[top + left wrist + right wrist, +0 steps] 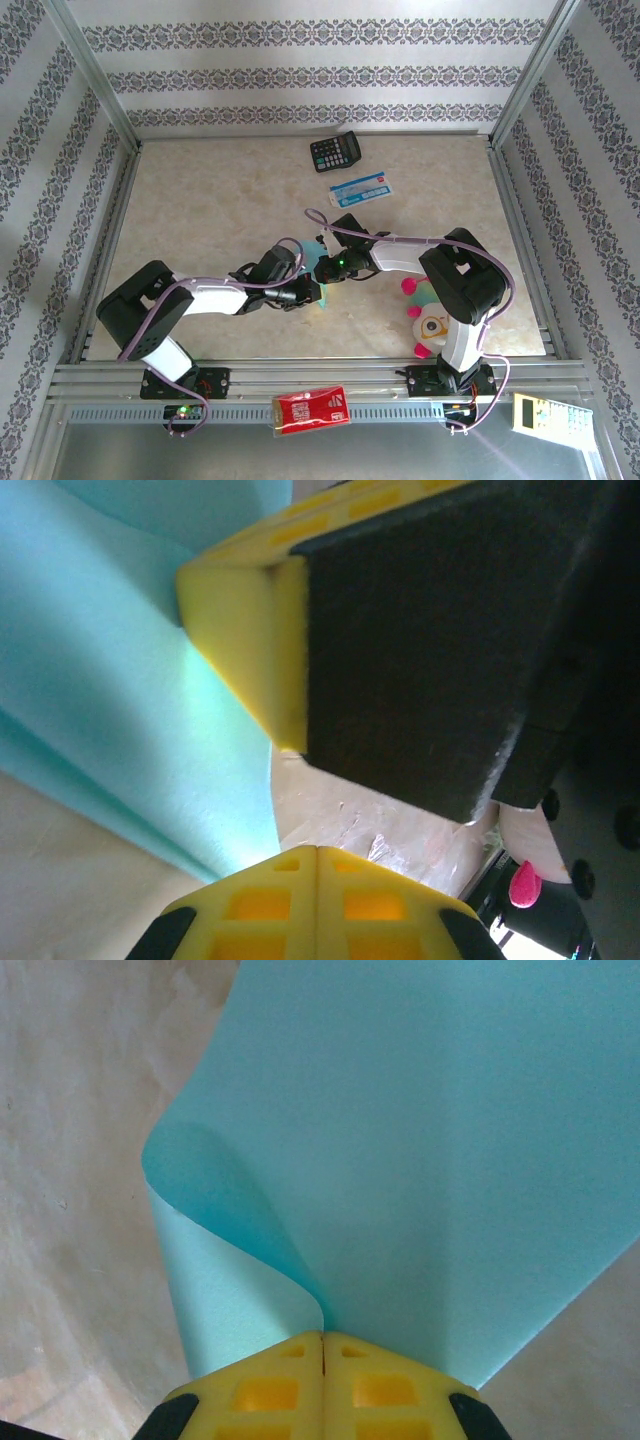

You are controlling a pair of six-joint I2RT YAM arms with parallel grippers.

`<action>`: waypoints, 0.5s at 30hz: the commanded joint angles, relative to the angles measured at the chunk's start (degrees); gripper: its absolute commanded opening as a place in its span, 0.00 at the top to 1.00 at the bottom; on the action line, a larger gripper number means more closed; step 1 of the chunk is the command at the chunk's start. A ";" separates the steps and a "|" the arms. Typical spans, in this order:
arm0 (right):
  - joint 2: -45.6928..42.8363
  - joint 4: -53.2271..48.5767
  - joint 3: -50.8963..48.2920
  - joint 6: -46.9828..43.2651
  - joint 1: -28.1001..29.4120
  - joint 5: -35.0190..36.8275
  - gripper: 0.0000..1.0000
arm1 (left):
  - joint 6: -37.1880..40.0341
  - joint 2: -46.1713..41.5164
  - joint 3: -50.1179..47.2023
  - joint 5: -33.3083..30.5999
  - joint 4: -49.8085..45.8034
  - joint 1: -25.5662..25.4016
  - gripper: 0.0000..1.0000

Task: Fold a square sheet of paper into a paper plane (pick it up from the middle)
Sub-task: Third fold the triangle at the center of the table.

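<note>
Beige marbled surface (200, 200), striped wallpaper all round. Both arms meet mid-surface w/ the square sheet of paper (420, 1140) bunched up betw. them. Right hand (322, 1345) is fully closed, tips pinching the sheet's edge. Paper fans away from the tips, one corner curling over on the left. Left hand (315, 870) is closed tight too. Turquoise paper sweeps down its left side & reaches the tips, but can't tell if it's actually nipped. Right hand's yellow finger (240, 630) sits just above. Calculator (335, 152) & blue-white card (361, 188) lie close together at the back.
</note>
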 commanded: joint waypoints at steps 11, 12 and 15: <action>3.29 -6.41 -2.20 -0.39 -0.74 5.61 1.00 | 0.96 5.50 1.58 -1.98 -0.79 -1.86 1.00; 3.37 -6.36 -2.20 -0.41 -0.72 5.53 1.00 | 1.05 6.03 1.60 -1.97 -0.54 -1.86 1.00; 3.14 -6.31 -2.29 -0.39 -0.76 5.66 1.00 | 0.53 6.50 1.20 -1.44 0.63 -2.19 1.00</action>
